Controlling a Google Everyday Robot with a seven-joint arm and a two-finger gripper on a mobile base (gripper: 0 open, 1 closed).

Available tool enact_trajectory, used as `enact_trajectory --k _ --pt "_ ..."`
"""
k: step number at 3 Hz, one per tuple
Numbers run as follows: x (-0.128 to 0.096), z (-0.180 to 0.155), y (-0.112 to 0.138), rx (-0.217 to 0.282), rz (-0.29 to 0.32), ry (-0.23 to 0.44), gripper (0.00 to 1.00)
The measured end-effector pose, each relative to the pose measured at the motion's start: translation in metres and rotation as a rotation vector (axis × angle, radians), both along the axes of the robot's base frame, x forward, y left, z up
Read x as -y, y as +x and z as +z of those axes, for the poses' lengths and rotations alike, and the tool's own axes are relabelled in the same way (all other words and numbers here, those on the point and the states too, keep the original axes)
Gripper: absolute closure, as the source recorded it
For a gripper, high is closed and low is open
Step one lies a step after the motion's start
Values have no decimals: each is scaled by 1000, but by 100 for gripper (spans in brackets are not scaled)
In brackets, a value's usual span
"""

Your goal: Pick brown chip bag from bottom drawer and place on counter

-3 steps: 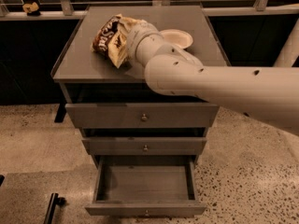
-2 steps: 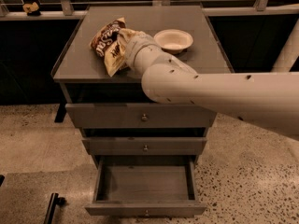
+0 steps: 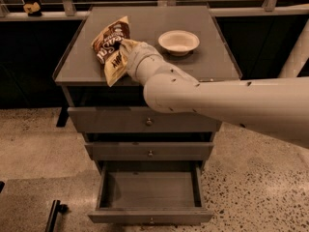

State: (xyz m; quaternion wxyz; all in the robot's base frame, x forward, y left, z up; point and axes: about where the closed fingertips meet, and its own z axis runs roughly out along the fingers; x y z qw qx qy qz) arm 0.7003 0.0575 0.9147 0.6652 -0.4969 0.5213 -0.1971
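Note:
The brown chip bag is at the end of my arm, over the left part of the counter. It is tilted, and its tan lower end reaches past the counter's front edge. My gripper is mostly hidden behind the pale wrist and is opening at the bag's right side. I cannot tell whether the bag touches the counter. Below, the bottom drawer is pulled out, and its tray holds nothing.
A white bowl sits on the counter's right half. The two upper drawers with small knobs are closed. My thick arm crosses the cabinet's right side. A dark post lies on the speckled floor at the lower left.
My arm has moved down toward the counter, carrying the chip bag with it. The bowl, partly covered before, now shows fully.

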Motion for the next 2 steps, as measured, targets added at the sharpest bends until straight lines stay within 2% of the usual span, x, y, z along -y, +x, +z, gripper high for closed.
enact_trajectory --k 2 --pt "0 0 0 0 0 0 36"
